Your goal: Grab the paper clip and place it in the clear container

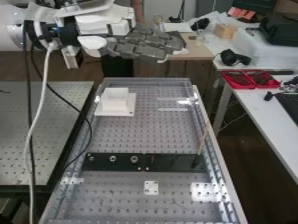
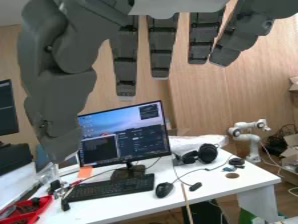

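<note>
Nearest on the perforated bench (image 1: 126,206) lies a thin wire shape, likely the paper clip (image 1: 178,204); just beyond are a small white plate (image 1: 151,187) and a clear-looking square (image 1: 209,192), perhaps the container. Toward the far end, I hold my hand (image 1: 141,44) raised, fingers extended, grasping nothing

High view slanting down along bench (image 1: 113,197), level wrist view close behind fingers (image 1: 148,44), white desk (image 2: 126,204) shared

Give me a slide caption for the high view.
Robot hand raised with open fingers, a white block and a black strip resting on the perforated bench.
</note>
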`<action>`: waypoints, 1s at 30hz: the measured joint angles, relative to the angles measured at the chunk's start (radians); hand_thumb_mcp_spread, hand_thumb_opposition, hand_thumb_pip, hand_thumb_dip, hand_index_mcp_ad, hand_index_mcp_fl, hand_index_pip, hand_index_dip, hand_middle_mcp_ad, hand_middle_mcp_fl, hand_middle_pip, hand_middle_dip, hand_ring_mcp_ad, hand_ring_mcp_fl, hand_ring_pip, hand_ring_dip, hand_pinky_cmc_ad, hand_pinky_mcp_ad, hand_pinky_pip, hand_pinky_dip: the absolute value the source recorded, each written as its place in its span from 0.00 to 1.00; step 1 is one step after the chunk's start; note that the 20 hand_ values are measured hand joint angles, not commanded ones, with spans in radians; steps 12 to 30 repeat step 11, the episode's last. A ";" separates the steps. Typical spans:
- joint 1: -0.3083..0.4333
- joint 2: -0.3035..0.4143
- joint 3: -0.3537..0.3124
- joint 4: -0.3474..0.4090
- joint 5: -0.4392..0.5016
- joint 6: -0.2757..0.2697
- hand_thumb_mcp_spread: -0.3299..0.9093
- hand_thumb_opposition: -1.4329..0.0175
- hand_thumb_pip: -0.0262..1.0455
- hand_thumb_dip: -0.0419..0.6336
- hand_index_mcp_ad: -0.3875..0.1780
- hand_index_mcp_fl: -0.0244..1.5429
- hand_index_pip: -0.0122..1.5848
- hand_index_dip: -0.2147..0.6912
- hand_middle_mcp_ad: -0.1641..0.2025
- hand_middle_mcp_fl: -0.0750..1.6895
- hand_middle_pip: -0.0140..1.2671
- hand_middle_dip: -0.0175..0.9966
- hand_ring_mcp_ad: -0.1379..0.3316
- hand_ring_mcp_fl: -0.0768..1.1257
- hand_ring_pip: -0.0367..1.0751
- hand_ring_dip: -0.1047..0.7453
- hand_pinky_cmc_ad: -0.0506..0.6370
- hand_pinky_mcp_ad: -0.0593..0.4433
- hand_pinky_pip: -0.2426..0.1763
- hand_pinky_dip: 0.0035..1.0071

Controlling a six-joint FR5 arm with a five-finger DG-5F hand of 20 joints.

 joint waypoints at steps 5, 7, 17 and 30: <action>-0.003 0.002 -0.005 0.002 -0.003 0.000 0.67 0.45 0.30 0.34 0.51 0.32 0.07 0.67 0.61 0.13 0.12 0.14 0.68 0.09 0.14 0.09 0.55 0.43 0.40 0.15; -0.003 0.002 -0.006 0.004 -0.003 0.000 0.66 0.45 0.30 0.34 0.51 0.32 0.06 0.67 0.61 0.13 0.12 0.14 0.68 0.09 0.14 0.09 0.55 0.44 0.40 0.15; -0.003 0.002 -0.006 0.004 -0.003 0.000 0.66 0.45 0.30 0.34 0.51 0.32 0.06 0.67 0.61 0.13 0.12 0.14 0.68 0.09 0.14 0.09 0.56 0.43 0.40 0.15; -0.003 0.002 -0.006 0.004 -0.003 0.000 0.66 0.45 0.30 0.34 0.51 0.32 0.06 0.67 0.61 0.13 0.12 0.14 0.68 0.09 0.14 0.09 0.56 0.43 0.40 0.15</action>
